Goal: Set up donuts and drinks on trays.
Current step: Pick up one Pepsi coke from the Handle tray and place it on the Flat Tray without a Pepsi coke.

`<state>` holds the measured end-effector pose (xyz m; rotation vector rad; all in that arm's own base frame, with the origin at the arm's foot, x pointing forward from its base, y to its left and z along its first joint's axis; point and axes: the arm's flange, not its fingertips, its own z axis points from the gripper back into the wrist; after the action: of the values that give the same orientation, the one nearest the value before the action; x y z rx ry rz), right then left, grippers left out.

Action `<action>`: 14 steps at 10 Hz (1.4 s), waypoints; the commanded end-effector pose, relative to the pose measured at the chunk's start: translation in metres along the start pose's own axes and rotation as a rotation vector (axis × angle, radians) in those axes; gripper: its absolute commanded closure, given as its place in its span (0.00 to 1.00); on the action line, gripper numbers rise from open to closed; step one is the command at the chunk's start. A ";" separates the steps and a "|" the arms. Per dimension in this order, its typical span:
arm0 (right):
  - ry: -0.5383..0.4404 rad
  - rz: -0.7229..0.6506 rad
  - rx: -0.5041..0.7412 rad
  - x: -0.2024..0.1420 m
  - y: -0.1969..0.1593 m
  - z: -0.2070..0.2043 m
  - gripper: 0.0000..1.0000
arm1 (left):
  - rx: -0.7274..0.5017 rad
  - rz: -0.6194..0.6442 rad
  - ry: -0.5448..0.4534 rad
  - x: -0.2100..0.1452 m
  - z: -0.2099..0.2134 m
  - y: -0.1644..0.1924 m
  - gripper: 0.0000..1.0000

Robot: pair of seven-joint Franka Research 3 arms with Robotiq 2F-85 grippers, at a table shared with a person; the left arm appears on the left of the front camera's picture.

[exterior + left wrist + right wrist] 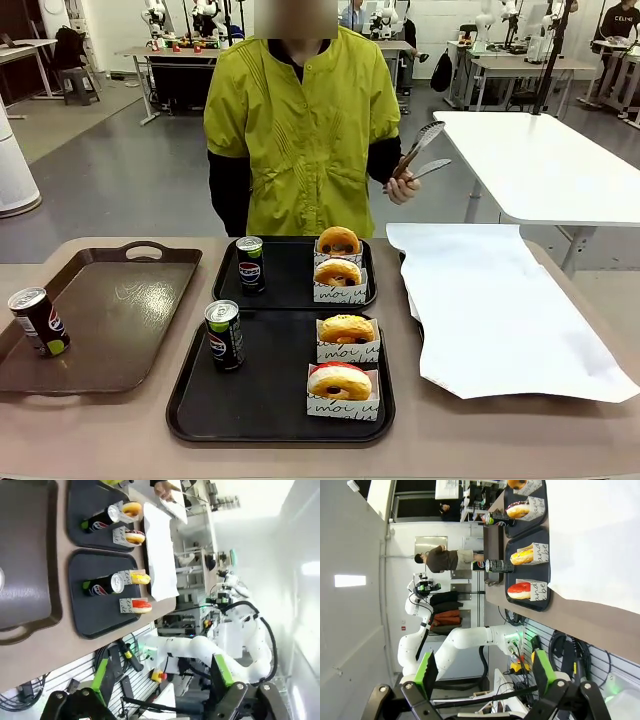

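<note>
Two matte black trays [190, 405] hold boxed donuts [340, 381], cans [224, 335]; both fingers [100, 680] apparently spread.

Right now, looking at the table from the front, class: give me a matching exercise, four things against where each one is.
Things:
1. red-glazed donut
2. loose can
3. tongs
4. white paper

Places:
A. in the person's hand
B. on the glossy brown tray
C. boxed at the front of the near black tray
D. spread on the table right of the trays

Pairs: 1-C, 2-B, 3-A, 4-D
</note>
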<state>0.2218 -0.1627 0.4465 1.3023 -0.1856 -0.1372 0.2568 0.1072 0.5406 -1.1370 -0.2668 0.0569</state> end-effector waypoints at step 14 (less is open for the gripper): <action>0.002 0.007 0.008 -0.001 0.000 -0.001 0.00 | 0.004 0.072 0.007 0.017 0.005 0.104 0.00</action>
<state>0.2218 -0.1627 0.4465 1.3022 -0.1858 -0.1373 0.2819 0.1591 0.4525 -1.1408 -0.2278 0.1065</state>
